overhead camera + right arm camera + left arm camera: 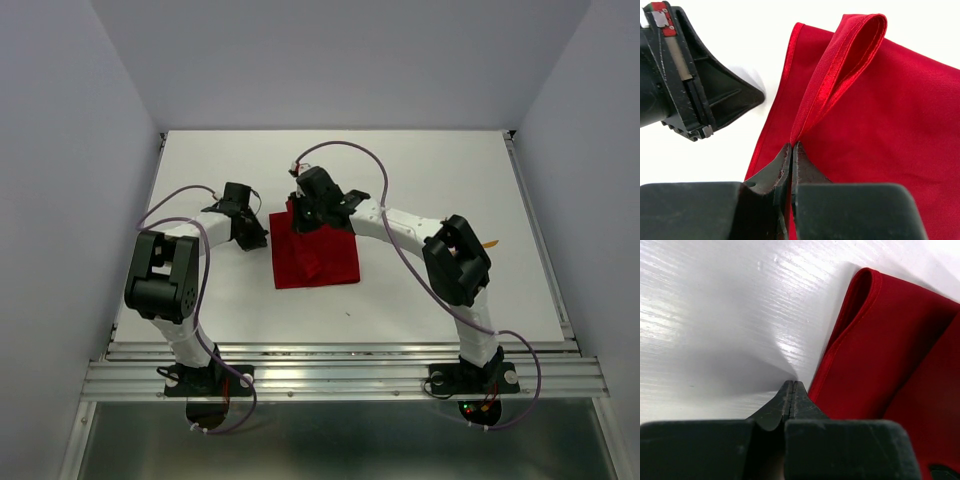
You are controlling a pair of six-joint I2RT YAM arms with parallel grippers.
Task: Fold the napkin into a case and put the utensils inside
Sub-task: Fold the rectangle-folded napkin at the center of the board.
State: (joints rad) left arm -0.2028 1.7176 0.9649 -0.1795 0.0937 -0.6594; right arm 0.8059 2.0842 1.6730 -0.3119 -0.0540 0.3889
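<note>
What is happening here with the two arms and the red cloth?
Two robot arms are working on a red napkin lying partly folded in the middle of the white table. The right gripper is shut on a fold of the napkin's hem and holds it raised in a loop. The left gripper is shut too, but its tips sit just beside the napkin's edge, with no cloth seen between them. An orange utensil peeks out behind the right arm, not yet in the napkin.
</note>
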